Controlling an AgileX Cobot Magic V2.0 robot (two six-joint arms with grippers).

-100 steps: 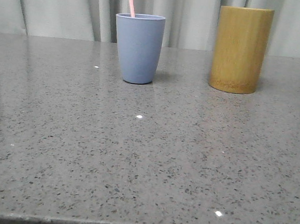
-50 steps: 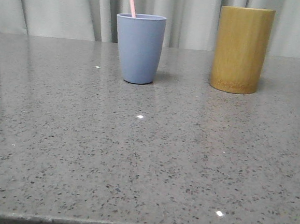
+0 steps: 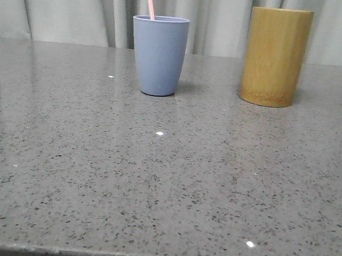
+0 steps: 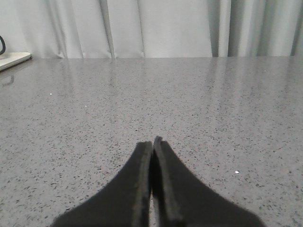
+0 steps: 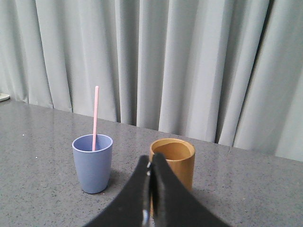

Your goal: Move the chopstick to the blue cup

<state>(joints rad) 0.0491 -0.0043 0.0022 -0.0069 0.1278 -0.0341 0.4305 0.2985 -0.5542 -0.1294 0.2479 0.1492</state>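
Note:
The blue cup (image 3: 159,56) stands upright at the back of the grey stone table, left of centre. A thin pale pink chopstick (image 3: 149,0) leans out of its top, its lower part hidden inside. Both show in the right wrist view, the cup (image 5: 93,162) and the chopstick (image 5: 95,116). My right gripper (image 5: 150,163) is shut and empty, raised in front of the bamboo cylinder. My left gripper (image 4: 152,142) is shut and empty, low over bare table, with neither cup in its view. Neither gripper shows in the front view.
A taller yellow-brown bamboo cylinder (image 3: 275,57) stands to the right of the blue cup; its inside looks empty in the right wrist view (image 5: 172,158). Grey curtains hang behind the table. A pale object (image 4: 12,60) lies at the table's far edge in the left wrist view.
None apart from a very slight shift of the picture; the cups and chopstick stand as before.

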